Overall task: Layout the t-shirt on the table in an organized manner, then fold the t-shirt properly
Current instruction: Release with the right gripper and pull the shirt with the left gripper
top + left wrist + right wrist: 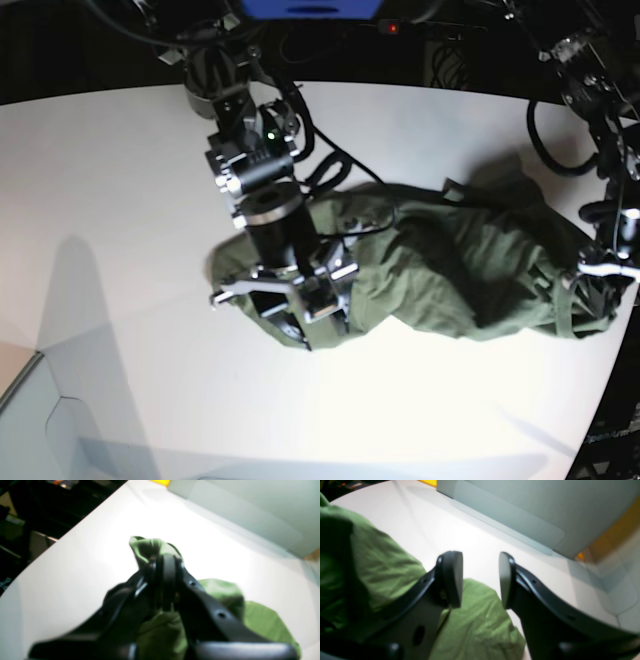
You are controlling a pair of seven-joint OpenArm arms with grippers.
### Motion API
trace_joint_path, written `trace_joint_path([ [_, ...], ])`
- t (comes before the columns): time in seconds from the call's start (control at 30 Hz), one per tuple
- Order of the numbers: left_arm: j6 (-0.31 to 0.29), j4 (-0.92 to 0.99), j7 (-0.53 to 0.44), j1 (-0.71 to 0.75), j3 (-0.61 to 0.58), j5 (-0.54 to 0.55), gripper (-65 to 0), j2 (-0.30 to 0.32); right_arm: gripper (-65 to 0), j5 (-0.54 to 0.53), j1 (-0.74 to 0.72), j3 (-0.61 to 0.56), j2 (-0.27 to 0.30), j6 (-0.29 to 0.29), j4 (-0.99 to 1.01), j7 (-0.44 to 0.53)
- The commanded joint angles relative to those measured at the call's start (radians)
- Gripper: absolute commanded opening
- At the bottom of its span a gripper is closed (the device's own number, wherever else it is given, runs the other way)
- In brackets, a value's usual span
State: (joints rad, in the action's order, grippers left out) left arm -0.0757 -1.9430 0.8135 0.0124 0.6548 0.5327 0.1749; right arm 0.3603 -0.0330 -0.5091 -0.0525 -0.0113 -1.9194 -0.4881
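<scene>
The olive-green t-shirt (450, 260) lies crumpled across the white table (120, 200), from the middle toward the right edge. At the shirt's right end my left gripper (600, 275) is shut on a bunch of fabric. In the left wrist view the closed left gripper (166, 575) pinches the t-shirt (150, 547), a fold of which sticks out past the tips. My right gripper (300, 325) hovers over the shirt's left end. It is open, and in the right wrist view nothing sits between the right gripper (480, 580) fingers; the t-shirt (475, 625) lies below them.
A pale grey panel (520, 512) runs along the table's far side in the wrist views and shows at the base view's lower left (60, 430). Black cables (330, 165) trail behind the right arm. The table's curved edge (610, 400) is close to the left gripper.
</scene>
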Motion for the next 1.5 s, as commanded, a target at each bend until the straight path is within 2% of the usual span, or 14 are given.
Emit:
trace_joint_path([
  [0.0, -0.005, -0.017, -0.016, -0.048, 0.007, 0.008, -64.8, 0.022, -40.6, 0.006, -0.017, 0.005, -0.011, 0.003, -0.019, 0.032],
  [0.13, -0.005, -0.016, 0.028, -0.183, 0.004, 0.007, -64.8, 0.061, -40.6, 0.007, -0.008, 0.050, -0.017, 0.003, -0.019, 0.032],
  [0.3, 0.000, 0.003, 0.028, -0.317, 0.004, 0.005, -64.8, 0.119, -40.6, 0.007, -0.005, 0.134, -0.017, 0.003, -0.019, 0.032],
  [0.63, -0.003, 0.104, 0.028, -0.546, 0.007, 0.008, -64.8, 0.196, -40.6, 0.007, -0.011, 0.315, -0.017, 0.003, -0.019, 0.032],
  [0.93, 0.000, 0.104, 0.023, -0.699, 0.003, 0.008, -64.8, 0.197, -40.6, 0.006, -0.005, 0.419, -0.019, 0.003, -0.024, 0.032],
  [1.17, 0.000, 0.098, 0.028, -0.834, 0.003, 0.000, -64.8, 0.197, -40.6, 0.007, -0.005, 0.422, -0.019, 0.003, -0.027, 0.032],
  [1.27, -0.005, 0.103, 0.030, -0.840, -0.003, 0.008, -64.8, 0.196, -40.6, 0.007, -0.005, 0.422, -0.019, 0.003, -0.027, 0.032],
  [1.4, -0.005, 0.103, 0.022, -0.774, -0.178, 0.008, -64.8, 0.183, -40.6, 0.007, -0.005, 0.422, -0.019, 0.003, -0.027, 0.032],
  [1.47, -0.003, 0.095, 0.019, -0.739, -0.244, 0.002, -64.8, 0.130, -40.6, 0.007, -0.005, 0.439, -0.019, 0.003, -0.036, 0.032],
])
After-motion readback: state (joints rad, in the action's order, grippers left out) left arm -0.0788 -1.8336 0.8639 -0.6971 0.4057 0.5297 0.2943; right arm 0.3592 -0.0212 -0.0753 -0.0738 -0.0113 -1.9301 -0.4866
